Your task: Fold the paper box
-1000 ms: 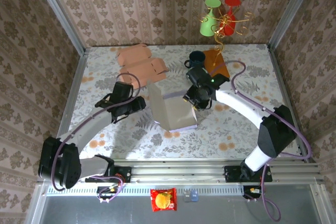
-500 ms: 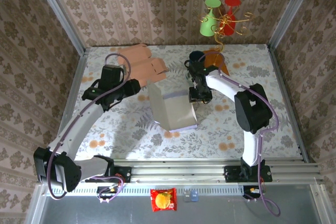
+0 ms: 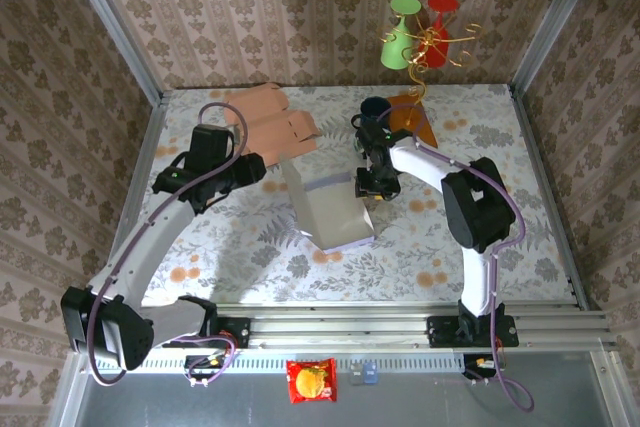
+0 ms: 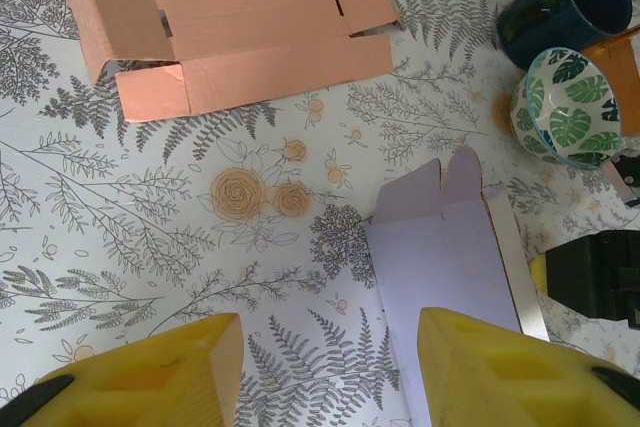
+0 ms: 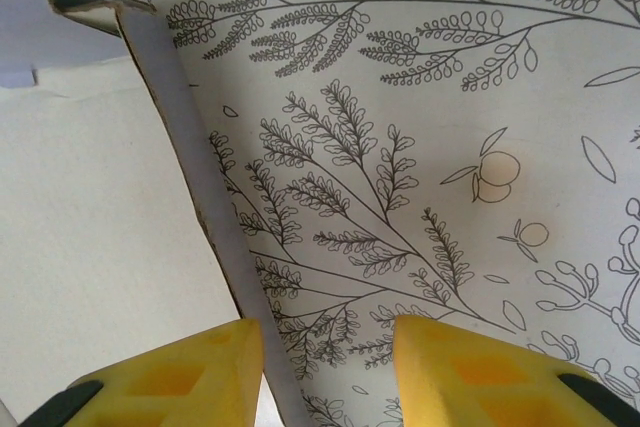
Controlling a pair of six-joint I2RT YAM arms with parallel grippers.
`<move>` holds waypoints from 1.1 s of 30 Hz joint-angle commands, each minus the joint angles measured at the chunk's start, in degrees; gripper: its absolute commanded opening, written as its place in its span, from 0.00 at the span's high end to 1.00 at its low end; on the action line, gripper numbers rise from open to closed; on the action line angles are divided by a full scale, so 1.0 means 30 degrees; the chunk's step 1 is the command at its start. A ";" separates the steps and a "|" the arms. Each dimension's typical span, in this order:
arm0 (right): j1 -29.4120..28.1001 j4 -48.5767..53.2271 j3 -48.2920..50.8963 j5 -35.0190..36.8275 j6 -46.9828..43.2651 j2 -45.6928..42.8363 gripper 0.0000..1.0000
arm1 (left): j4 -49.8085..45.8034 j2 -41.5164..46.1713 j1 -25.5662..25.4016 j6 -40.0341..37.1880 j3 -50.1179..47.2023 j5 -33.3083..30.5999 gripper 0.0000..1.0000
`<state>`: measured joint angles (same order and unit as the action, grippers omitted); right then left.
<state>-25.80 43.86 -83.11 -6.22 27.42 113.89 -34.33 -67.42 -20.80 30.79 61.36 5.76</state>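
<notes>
Right wrist: straddling thin lavender wall of paper box (image 5: 100, 247) with right gripper (image 5: 328, 347), jaws parted. Hovering left gripper (image 4: 328, 332), spread wide, over floral tablecloth (image 4: 120, 197) near flat salmon cardboard (image 4: 240, 7).

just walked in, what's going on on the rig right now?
Two arms are folding a lavender paper box in the middle of the table. The right gripper is at the box's right side, jaws open astride one panel's edge, not clamped. The left gripper hangs open just left of the box, holding nothing. The box is only partly folded. A flat pink cardboard sheet lies at the far side.
</notes>
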 commanded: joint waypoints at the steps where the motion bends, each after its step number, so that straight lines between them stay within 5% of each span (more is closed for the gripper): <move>1: -0.0218 -0.0545 0.0718 0.0019 0.0927 -0.1316 0.59 | -0.0335 0.0438 0.0135 -0.0476 -0.0340 -0.0138 0.50; 7: -0.0227 -0.1787 0.1909 -0.0607 0.0690 -0.2206 0.50 | 0.0394 0.1576 -0.0178 -0.0888 -0.1195 0.1419 0.52; 20: -0.0291 -0.1157 0.0311 -0.1382 -0.0219 0.0459 0.53 | 0.0436 0.2683 -0.1641 -0.0393 -0.1517 0.5789 0.49; 33: -0.0627 -0.2209 0.1967 -0.0705 0.2472 -0.0304 0.85 | 0.0032 0.2302 -0.1656 -0.0881 -0.0887 0.5209 0.49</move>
<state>-27.29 37.98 -79.50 -9.43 30.46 115.13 -33.47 -60.36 -25.54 29.10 56.66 21.23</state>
